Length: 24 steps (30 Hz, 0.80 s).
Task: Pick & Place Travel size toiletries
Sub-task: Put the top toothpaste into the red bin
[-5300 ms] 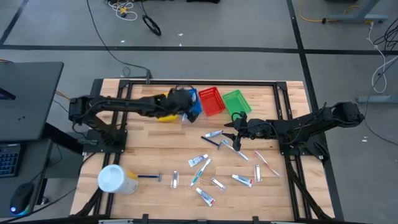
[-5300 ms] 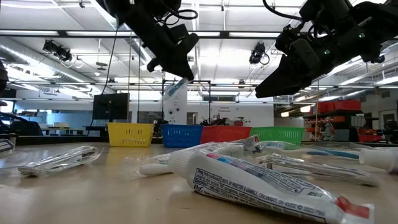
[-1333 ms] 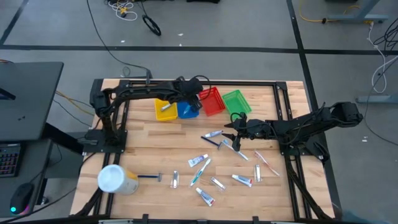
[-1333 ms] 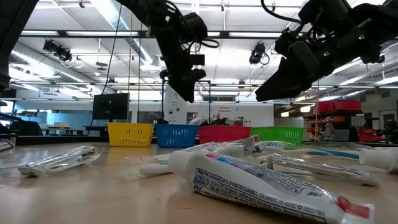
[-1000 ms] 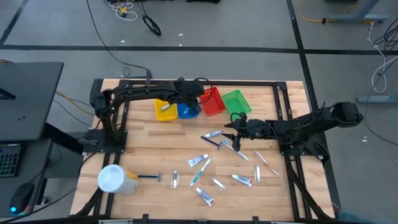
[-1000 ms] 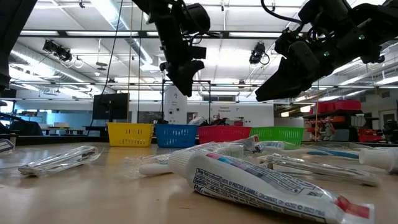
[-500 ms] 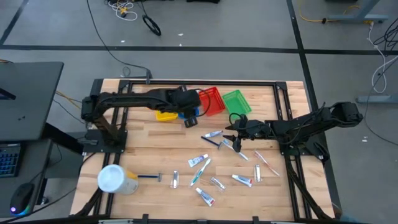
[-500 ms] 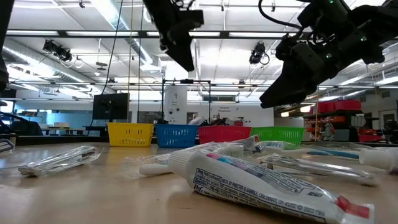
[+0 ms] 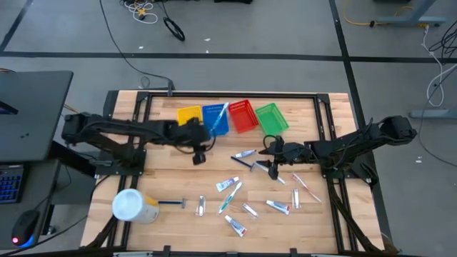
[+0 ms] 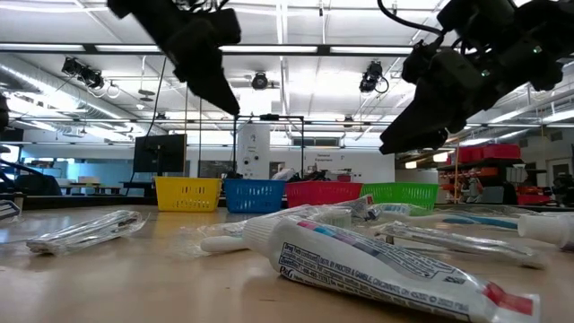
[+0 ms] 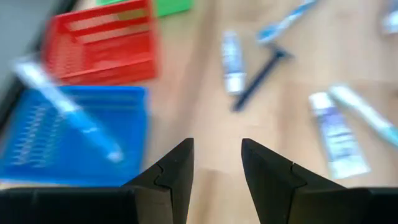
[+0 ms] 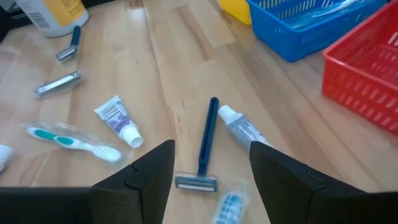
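**Sorting toiletries: one item binned, a razor lined up next**

Wooden slats make up the table (image 9: 164, 178) under us, and we read it from the left edge across. At the near left corner a big white-and-yellow container (image 9: 133, 205) stands upright, with a small razor (image 9: 173, 203) just beside it; neither belongs to the central scatter.

Our left gripper (image 9: 199, 152) hangs over bare wood just in front of the basket row. Its fingers stand a little apart with nothing between them, so we judge it free to go for another item. Behind it sit the yellow basket (image 9: 188, 115) and the blue basket (image 9: 215, 118); a wrapped toothbrush (image 9: 218, 116) leans in the blue one, its end poking over the rim. The red basket (image 9: 242, 115) and green basket (image 9: 271, 118) follow, and both are empty.

Centre table, the loose toiletries lie spread out and mostly apart, which leaves room for a grasp: a toothpaste tube (image 9: 243, 153), a dark blue razor (image 12: 206, 143), another tube (image 9: 228, 184), more tubes and toothbrushes nearer the front.

Our right gripper (image 9: 272, 166) hovers above that blue razor, fingers wide and empty, one on either side of the handle in the wrist view. We judge it is lined up to descend and close across the handle.
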Each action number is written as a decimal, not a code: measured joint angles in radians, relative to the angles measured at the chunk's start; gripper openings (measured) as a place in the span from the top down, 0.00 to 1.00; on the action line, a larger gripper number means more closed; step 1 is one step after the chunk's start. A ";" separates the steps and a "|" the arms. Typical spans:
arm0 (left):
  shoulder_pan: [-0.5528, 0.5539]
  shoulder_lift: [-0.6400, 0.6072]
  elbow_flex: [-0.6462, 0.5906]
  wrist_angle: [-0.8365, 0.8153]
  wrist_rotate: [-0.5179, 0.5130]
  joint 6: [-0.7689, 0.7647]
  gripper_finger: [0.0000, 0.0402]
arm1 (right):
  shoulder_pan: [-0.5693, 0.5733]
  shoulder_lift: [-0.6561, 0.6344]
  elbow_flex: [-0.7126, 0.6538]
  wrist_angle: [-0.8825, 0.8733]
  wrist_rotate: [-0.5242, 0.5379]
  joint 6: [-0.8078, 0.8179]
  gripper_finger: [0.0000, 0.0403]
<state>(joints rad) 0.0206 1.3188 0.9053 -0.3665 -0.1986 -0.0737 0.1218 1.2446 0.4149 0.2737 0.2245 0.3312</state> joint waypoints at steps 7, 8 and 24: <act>-0.094 -0.017 -0.187 0.292 0.044 -0.075 0.65 | 0.004 0.000 0.000 0.000 0.001 -0.004 0.45; -0.103 -0.013 -0.205 0.335 0.043 -0.090 0.65 | 0.004 0.000 0.000 0.000 0.001 -0.006 0.45; -0.242 -0.008 -0.384 0.729 -0.113 -0.181 0.65 | 0.004 0.000 0.000 0.000 0.089 -0.007 0.45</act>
<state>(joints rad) -0.2211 1.3106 0.5217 0.3626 -0.3113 -0.2550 0.1261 1.2446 0.4145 0.2733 0.3130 0.3244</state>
